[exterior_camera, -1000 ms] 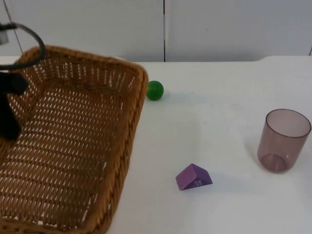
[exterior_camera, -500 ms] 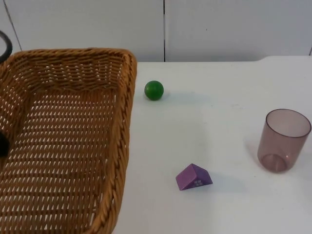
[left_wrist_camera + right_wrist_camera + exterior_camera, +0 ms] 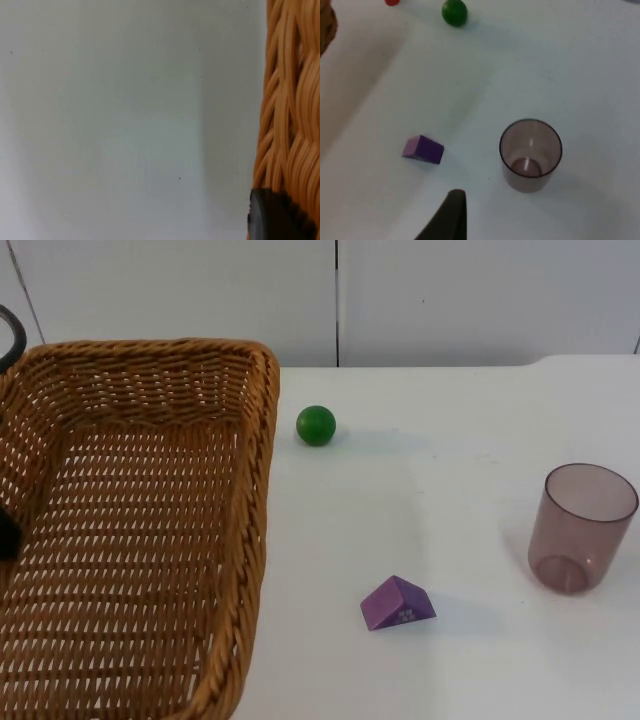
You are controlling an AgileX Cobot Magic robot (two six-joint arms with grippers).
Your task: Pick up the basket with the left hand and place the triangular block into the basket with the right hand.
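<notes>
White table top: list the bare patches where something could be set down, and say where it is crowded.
Bare: between the small green ball and the purple triangular block; between the ball and the translucent purple plastic cup; and between block and cup. The brown wicker basket crowds the left arm's side.

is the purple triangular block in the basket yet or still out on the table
Out. The triangular block lies on the white table, apart from the basket, between it and the upright cup.

The basket (image 3: pixel 130 530) takes the left side of the table (image 3: pixel 460 420). A ball (image 3: pixel 316 425) sits just right of its far corner. The block (image 3: pixel 397 603) lies nearer the front, right of the basket and apart from it. The cup (image 3: pixel 581 528) stands upright far right.
</notes>
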